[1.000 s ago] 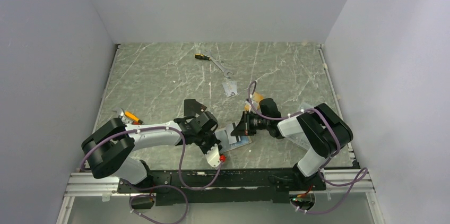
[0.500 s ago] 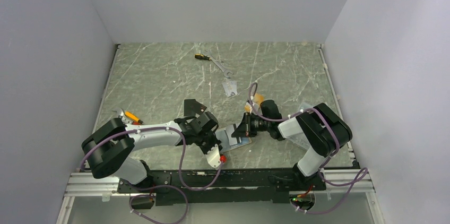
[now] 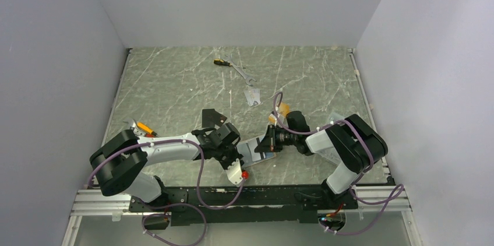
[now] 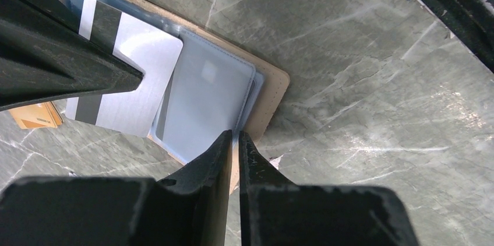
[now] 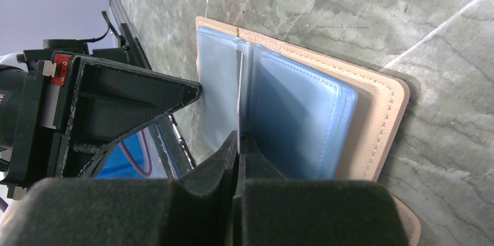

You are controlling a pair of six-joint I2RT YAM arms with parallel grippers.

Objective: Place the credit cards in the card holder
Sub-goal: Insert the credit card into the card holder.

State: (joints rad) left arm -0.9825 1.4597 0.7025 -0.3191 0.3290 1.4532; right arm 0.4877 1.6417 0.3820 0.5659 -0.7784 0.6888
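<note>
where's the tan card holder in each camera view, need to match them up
Top external: the tan leather-like folding card holder lies low-centre, between the two arms' jaws.
Left wrist: the holder runs from upper left to centre, open, blue panels up.
Right wrist: the holder fills centre to right, open.
Shared landmark: the silver-grey striped card, edge-on in the right wrist view; visible from above between the two arms' jaws.
</note>
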